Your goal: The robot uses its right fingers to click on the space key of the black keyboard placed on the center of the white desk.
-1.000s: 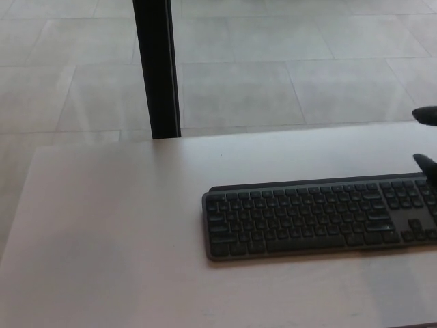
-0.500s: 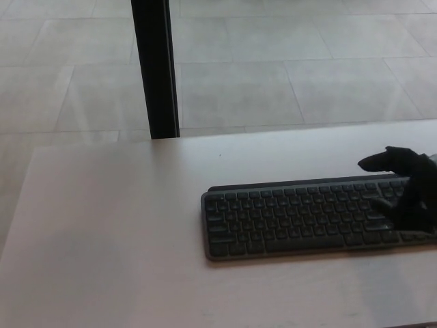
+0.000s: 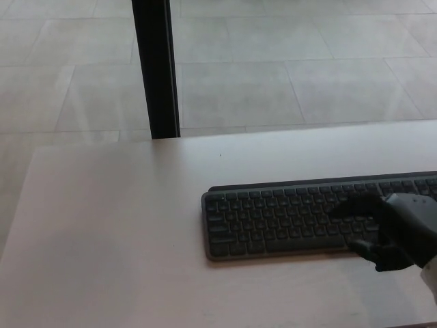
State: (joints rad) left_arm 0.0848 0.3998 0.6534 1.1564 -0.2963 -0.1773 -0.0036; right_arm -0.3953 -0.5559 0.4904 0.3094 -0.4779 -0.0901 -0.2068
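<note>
You have the flat black keyboard (image 3: 300, 219) lying on the pale white desk (image 3: 123, 225), stretched from the desk's middle out toward 3 o'clock, where its far end runs past the picture edge. Your robot's black right hand (image 3: 392, 232) comes in from about 4 o'clock and sits over the keyboard's front right part. Its fingers (image 3: 363, 250) are apart, one reaching along the key rows toward 9 o'clock, another low at the keyboard's front edge; whether a fingertip touches a key you cannot tell. It holds nothing. At 11 o'clock a black upright post (image 3: 157, 68) stands behind the desk on the grey tiled floor (image 3: 293, 61).
</note>
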